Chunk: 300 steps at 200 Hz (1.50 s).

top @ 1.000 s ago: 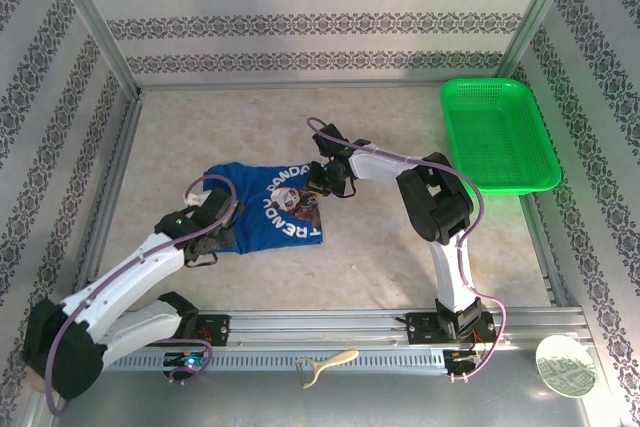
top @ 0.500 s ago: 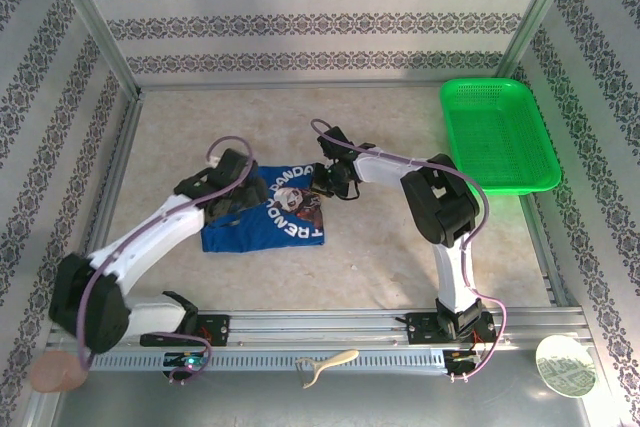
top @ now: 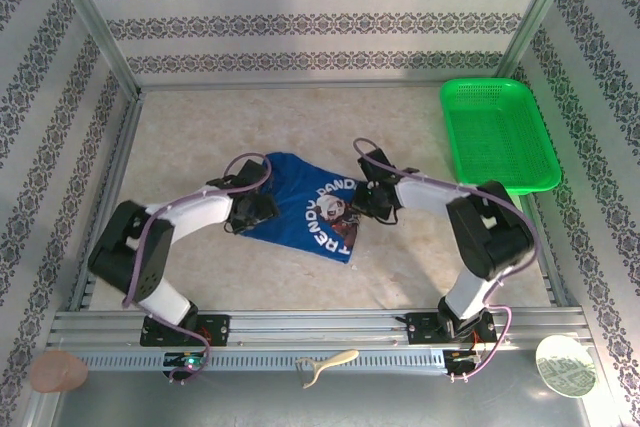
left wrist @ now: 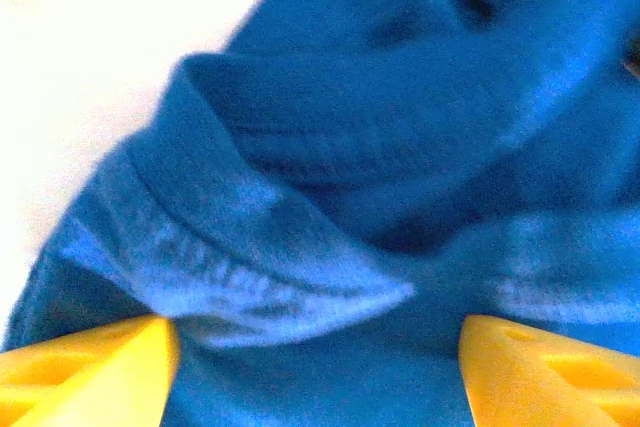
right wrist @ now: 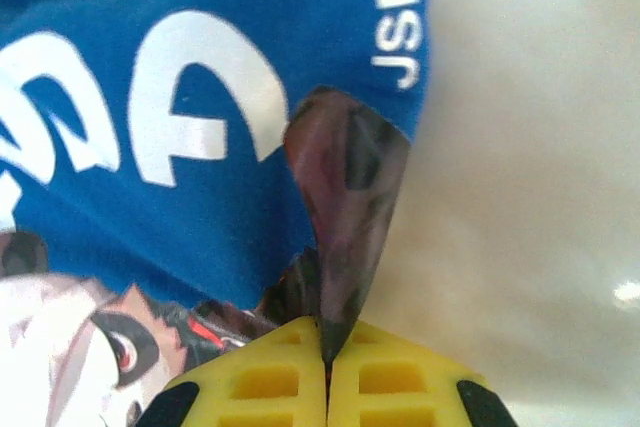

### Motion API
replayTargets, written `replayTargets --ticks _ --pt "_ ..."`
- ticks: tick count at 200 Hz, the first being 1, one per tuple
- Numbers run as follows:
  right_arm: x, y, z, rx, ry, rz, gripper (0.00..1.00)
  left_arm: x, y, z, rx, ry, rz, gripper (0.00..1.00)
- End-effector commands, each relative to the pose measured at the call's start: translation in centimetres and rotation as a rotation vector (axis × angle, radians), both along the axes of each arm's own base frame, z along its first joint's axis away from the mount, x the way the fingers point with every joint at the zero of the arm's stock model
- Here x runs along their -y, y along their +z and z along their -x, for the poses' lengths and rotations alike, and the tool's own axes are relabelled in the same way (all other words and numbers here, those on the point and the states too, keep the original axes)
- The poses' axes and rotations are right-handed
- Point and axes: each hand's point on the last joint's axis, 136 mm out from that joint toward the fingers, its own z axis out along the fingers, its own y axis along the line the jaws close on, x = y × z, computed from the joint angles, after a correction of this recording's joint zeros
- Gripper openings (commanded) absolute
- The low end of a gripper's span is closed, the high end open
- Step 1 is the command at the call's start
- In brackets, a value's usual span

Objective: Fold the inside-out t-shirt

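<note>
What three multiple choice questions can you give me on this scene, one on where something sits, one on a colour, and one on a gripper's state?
1. Where does the green basket sit?
A) at the far right
B) at the near left
C) dead centre

2. What colour is the cloth of the t-shirt?
A) red
B) blue
C) grey

3. How is the right gripper?
A) open in the air
B) shut on the basket
C) shut on the t-shirt

Answers:
1 A: the top view shows it at the back on the right side.
2 B: the cloth is royal blue in every view.
3 C: in the right wrist view its fingers press together with a fold of the cloth pinched between them.
</note>
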Motion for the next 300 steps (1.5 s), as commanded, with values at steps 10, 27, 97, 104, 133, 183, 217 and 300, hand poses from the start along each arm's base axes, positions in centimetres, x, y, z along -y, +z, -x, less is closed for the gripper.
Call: replayTargets --ticks 10,27,97,104,133,183,217,300 --pt "3.0 -2.1 7.8 -0.072 -0.109 0.074 0.0 4.7 0.6 -7.9 0.107 -0.187 0.113 0.75" --pt "2.6 -2.4 11.4 -0.076 -0.136 0.046 0.15 6.8 -0.1 -11.0 0.108 -0.283 0.139 0.75" --pt "4.2 7.7 8.5 0.141 -0.133 -0.102 0.5 7.5 6.9 -21.0 0.254 -0.413 0.21 0.77" --pt "4.6 8.7 6.6 0.174 -0.127 -0.117 0.51 7.2 8.1 -20.9 0.261 -0.41 0.214 0.77" --pt "5.0 12.2 -2.1 0.272 -0.014 -0.148 0.61 7.4 10.8 -19.4 0.276 -0.401 0.271 0.79" --pt "3.0 10.0 -13.9 0.23 0.14 -0.121 0.63 9.0 8.1 -18.8 0.238 -0.353 0.363 0.81" --pt "2.9 7.0 -16.4 0.178 0.148 -0.091 0.6 9.7 6.1 -18.7 0.198 -0.356 0.367 0.81" --pt "3.3 5.1 -20.1 0.178 0.143 -0.121 0.0 9.6 0.7 -17.5 0.093 -0.376 0.337 0.82"
